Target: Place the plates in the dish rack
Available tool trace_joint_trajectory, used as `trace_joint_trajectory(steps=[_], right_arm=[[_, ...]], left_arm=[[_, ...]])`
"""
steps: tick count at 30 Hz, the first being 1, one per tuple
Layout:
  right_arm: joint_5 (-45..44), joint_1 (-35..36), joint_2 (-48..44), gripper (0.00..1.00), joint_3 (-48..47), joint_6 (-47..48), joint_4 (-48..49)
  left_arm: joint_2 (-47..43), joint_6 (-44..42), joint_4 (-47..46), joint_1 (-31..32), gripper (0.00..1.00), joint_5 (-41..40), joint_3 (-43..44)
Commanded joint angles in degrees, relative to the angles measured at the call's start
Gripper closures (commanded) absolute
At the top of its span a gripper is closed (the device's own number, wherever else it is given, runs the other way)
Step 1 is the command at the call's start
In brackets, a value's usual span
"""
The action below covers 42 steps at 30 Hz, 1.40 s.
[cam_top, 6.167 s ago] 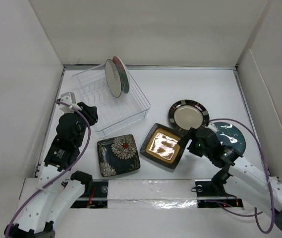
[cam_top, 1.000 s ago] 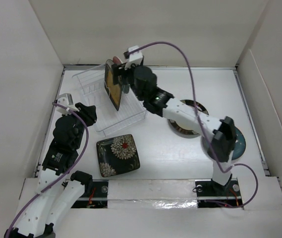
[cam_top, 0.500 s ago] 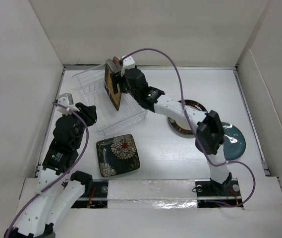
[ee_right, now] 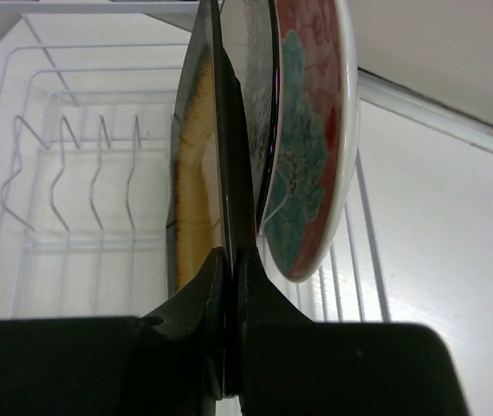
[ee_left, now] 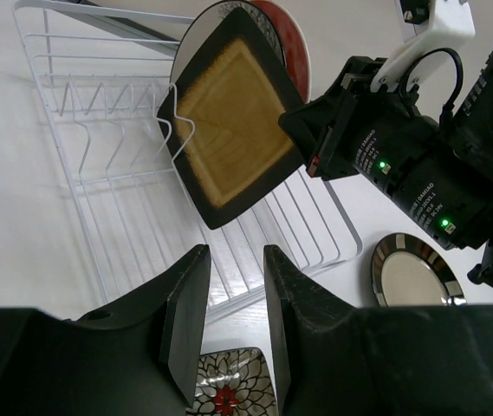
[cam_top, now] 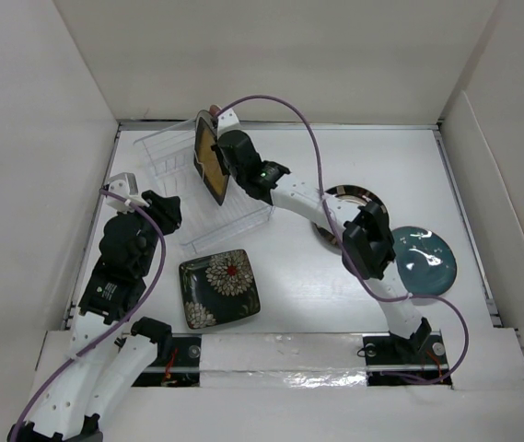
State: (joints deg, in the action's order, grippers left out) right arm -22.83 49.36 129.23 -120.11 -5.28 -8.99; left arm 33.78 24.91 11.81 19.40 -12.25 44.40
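Note:
The dish rack (cam_top: 165, 152) stands at the back left, a pale basket of thin ribs (ee_left: 81, 165). In it the amber-centred square plate (cam_top: 209, 164) stands on edge, in front of a cream round plate (ee_left: 198, 30) and a teal-red plate (ee_right: 311, 130). My right gripper (cam_top: 227, 158) reaches across the table and is shut on the square plate's right edge (ee_right: 229, 260). My left gripper (ee_left: 236, 338) hangs open and empty over the rack's near edge, above the dark floral square plate (cam_top: 219, 287).
A round plate with a dark striped rim (cam_top: 358, 198) lies partly under my right arm at centre right. A plain teal plate (cam_top: 427, 262) lies flat to its right. White walls close the table on three sides.
My right gripper has carried the amber square plate from the table into the rack, and its jaws are still closed on the plate's edge. The left arm has not moved.

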Motion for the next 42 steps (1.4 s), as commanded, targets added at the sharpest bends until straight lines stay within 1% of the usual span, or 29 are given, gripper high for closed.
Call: trace_joint_trajectory(steps=[1, 2, 4, 5, 6, 7, 9, 10, 11, 12, 13, 15, 19, 21, 29, 32, 35, 39, 40, 41, 42], right_arm=[[-0.8, 0.5, 0.4, 1.0, -4.0, -1.9, 3.5], [-1.5, 0.5, 0.3, 1.0, -4.0, -1.8, 3.6], [-4.0, 1.2, -1.2, 1.0, -1.5, -1.1, 7.0], [-6.6, 1.2, -2.2, 1.0, 0.1, -0.8, 9.2], [-7.8, 1.2, -3.3, 1.0, 2.1, -0.4, 14.8], [-9.1, 1.9, -5.1, 1.0, 5.4, 0.2, 17.2], [-12.5, 2.5, -5.8, 1.0, 7.5, 1.2, 24.2], [-13.6, 2.5, -5.0, 1.0, 7.4, 2.1, 25.2], [-16.6, 3.3, -4.6, 1.0, 6.9, 2.6, 26.2], [-18.4, 3.8, -4.3, 1.0, 6.8, 3.5, 29.7], [-20.3, 4.3, -4.0, 1.0, 7.0, 6.9, 31.8], [-24.5, 5.6, -2.6, 1.0, 6.0, 9.5, 36.0], [-28.5, 7.0, -0.4, 1.0, 3.2, 16.7, 42.0], [-28.8, 7.0, 0.7, 1.0, 2.3, 17.7, 44.1], [-26.5, 5.8, 7.8, 1.0, -7.1, 19.3, 43.1], [-23.5, 5.1, 9.9, 1.0, -10.6, 16.5, 38.6], [-19.8, 4.5, 11.5, 1.0, -12.3, 13.0, 34.1], [-18.0, 4.5, 11.1, 1.0, -9.4, 11.3, 31.3], [-18.0, 4.5, 11.0, 0.92, -8.9, 10.5, 30.9], [-17.8, 4.5, 10.9, 0.86, -8.2, 10.1, 30.6], [-17.4, 4.0, 10.3, 0.74, -6.7, 9.6, 30.4]], left_arm=[[0.1, -0.6, -2.8, 0.1, 0.72, 0.9, 0.8], [0.2, -0.6, -2.8, 0.1, 0.72, 0.7, 0.9], [0.6, -0.6, -2.7, 0.1, 0.72, 0.7, 0.9], [0.5, -0.6, -2.7, 0.1, 0.72, 1.0, 0.9], [0.2, -0.6, -2.8, 0.1, 0.72, 1.1, 0.9], [0.2, -0.6, -2.8, 0.1, 0.72, 1.1, 0.8], [0.7, -0.6, -2.9, 0.1, 0.72, 1.0, 0.9], [0.8, -0.6, -2.8, 0.1, 0.72, 1.1, 0.9], [0.8, -0.6, -2.8, 0.1, 0.72, 1.5, 0.9], [0.6, -0.6, -2.9, 0.1, 0.72, 1.5, 0.8], [0.6, -0.6, -3.0, 0.1, 0.72, 1.5, 0.7], [1.1, -0.5, -2.9, 0.1, 0.72, 1.1, 0.9], [0.8, -0.6, -2.8, 0.1, 0.72, 1.3, 0.9], [1.1, -0.6, -2.7, 0.1, 0.72, 0.9, 0.9], [1.6, -0.6, -2.7, 0.1, 0.72, 1.6, 0.9], [1.4, -0.5, -2.8, 0.1, 0.72, 1.6, 0.9], [1.3, -0.5, -2.8, 0.1, 0.72, 1.9, 0.8], [1.5, -0.5, -2.9, -0.4, 0.72, 2.1, 0.8], [1.4, -0.5, -2.9, -0.4, 0.72, 2.1, 0.7], [1.4, -0.3, -2.9, -0.4, 0.72, 2.2, 0.8], [1.5, -0.4, -2.9, -0.4, 0.72, 2.2, 0.8]])
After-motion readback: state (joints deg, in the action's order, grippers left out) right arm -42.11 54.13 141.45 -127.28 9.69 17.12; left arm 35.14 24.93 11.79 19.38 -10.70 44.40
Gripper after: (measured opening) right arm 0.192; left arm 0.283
